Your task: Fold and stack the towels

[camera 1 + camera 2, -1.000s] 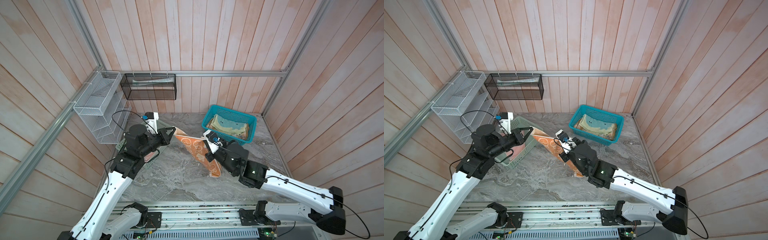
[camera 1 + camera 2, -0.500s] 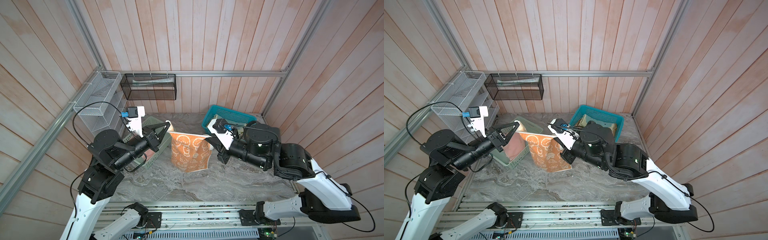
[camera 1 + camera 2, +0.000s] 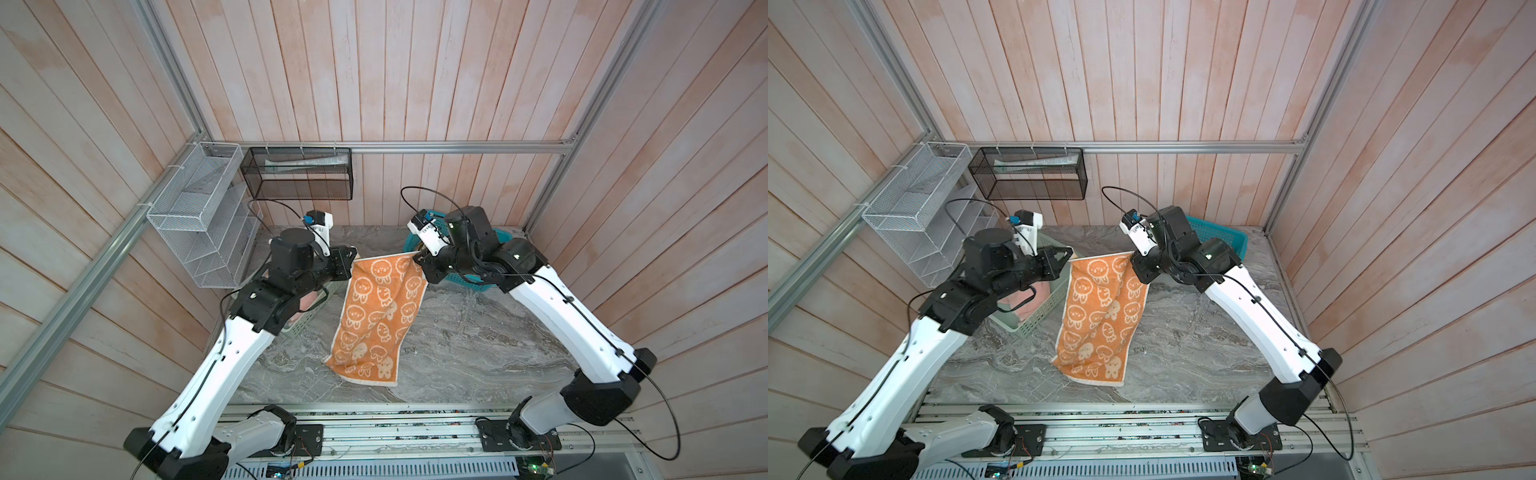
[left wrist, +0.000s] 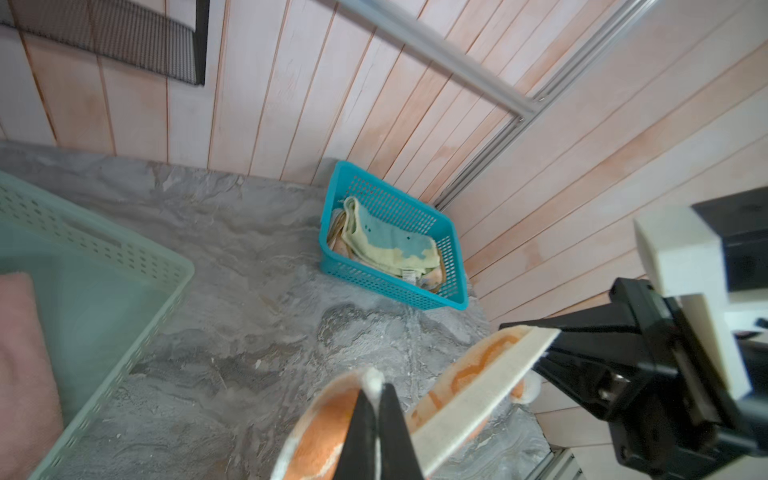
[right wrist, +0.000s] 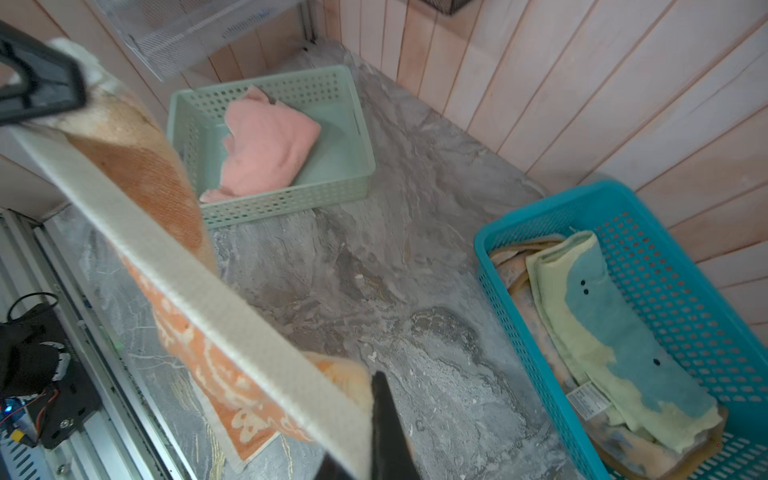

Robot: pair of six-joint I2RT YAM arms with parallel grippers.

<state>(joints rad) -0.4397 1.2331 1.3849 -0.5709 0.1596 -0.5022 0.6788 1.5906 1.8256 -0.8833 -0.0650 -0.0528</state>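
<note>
The orange bunny towel (image 3: 378, 316) hangs spread, its lower hem now trailing on the table (image 3: 478, 345) toward 6 o'clock, farther than half a second ago; left gripper (image 3: 353, 258) at 9 o'clock and right gripper (image 3: 415, 261) at 3 o'clock stay clamped on its top corners.

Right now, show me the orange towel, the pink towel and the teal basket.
orange towel (image 3: 378, 316): in a top view, middle of the cloth.
pink towel (image 5: 266, 145): right wrist view, middle of the crumpled cloth.
teal basket (image 4: 390, 286): left wrist view, on its outer side wall.
</note>
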